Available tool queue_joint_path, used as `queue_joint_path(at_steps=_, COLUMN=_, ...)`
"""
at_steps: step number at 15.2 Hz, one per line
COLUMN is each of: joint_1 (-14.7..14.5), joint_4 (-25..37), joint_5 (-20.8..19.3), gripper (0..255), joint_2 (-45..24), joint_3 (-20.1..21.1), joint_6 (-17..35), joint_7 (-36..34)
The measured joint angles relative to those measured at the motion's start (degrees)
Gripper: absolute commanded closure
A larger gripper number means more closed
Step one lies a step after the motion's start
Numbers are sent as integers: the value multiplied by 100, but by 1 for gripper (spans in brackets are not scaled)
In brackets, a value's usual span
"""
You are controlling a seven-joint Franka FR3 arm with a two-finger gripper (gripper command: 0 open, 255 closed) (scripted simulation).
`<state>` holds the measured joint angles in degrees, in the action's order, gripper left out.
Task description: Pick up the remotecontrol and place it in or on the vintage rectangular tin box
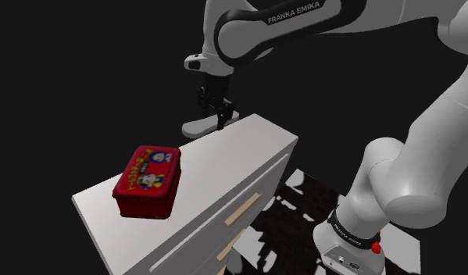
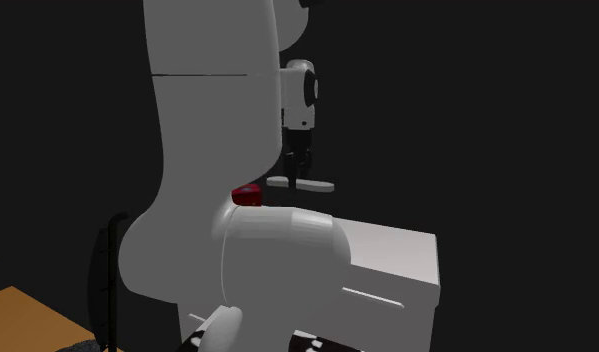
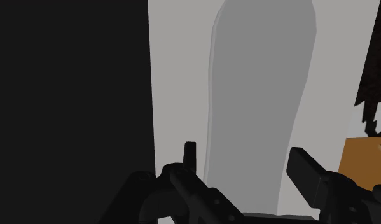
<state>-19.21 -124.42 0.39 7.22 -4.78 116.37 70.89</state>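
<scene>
The tool (image 1: 221, 119) is clamped on the plain grey remote control (image 1: 199, 125), beyond the red tin box (image 1: 148, 181) atop the white drawer cabinet (image 1: 244, 152). In the second exterior view, the arm (image 2: 207, 150) hides most of that box.

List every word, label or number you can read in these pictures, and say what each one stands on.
"FRANKA EMIKA": on the dark band of the white robot arm.
Lettering on the dark ring near the arm's base: too small to read.
Lettering on the red rectangular tin box: too blurred to read.
</scene>
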Motion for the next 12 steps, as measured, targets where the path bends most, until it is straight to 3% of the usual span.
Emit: queue_joint_path(at_steps=12, joint_1=-71, joint_4=598, joint_5=1, gripper=255, joint_2=184, joint_3=100, joint_6=-780, joint_7=-176)
